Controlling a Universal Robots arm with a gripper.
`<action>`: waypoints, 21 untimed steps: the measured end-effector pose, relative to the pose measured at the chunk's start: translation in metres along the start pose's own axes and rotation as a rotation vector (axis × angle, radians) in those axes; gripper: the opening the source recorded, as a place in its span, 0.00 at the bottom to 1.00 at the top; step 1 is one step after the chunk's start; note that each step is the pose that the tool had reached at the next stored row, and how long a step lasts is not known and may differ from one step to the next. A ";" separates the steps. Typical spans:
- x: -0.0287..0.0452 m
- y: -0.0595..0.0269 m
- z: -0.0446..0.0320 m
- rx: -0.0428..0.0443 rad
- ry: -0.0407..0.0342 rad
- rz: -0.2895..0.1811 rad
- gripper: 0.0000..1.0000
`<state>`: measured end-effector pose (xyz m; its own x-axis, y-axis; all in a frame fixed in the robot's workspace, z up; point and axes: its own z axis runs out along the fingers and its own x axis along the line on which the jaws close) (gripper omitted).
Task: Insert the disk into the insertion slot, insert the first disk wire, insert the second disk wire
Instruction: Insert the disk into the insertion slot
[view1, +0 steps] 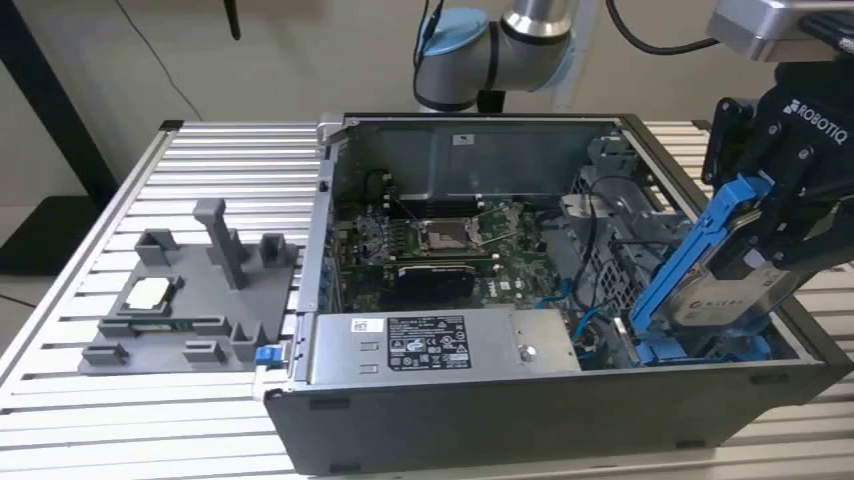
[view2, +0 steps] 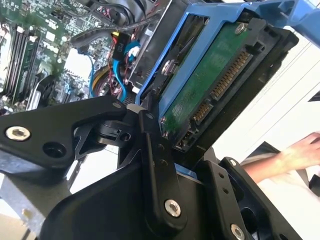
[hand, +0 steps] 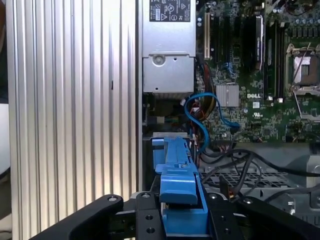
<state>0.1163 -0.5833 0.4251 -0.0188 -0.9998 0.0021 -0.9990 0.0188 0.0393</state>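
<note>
Silver-grey metal with dull sheen on disk (view1: 727, 290); white paper label; bare green circuit board with gold contacts on its underside in the second wrist view. Bright blue plastic, smooth and slightly glossy, for carrier (view1: 691, 250). Matt black, smooth finish on gripper (hand: 181, 215); bright steel screw heads. Dark grey matt painted metal for case (view1: 534, 420). Bare satin sheet metal on power-supply box (view1: 534, 335). Matt grey plastic for parts tray (view1: 187, 290), at nine o'clock from case in exterior view. Ribbed aluminium, brushed sheen, for table (view1: 80, 400).

Slatted table (view1: 200, 150): computer case (view1: 534, 420), parts tray (view1: 187, 320)
</note>
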 end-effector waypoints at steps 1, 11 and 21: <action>0.0000 -0.0003 0.0013 0.0000 -0.0001 0.000 0.33; -0.0028 -0.0014 0.0107 0.0000 -0.0007 0.000 0.33; -0.0081 -0.0028 0.0145 0.0057 -0.0012 0.000 0.33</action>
<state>0.1187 -0.5753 0.4105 -0.0188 -0.9998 0.0009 -0.9993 0.0188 0.0336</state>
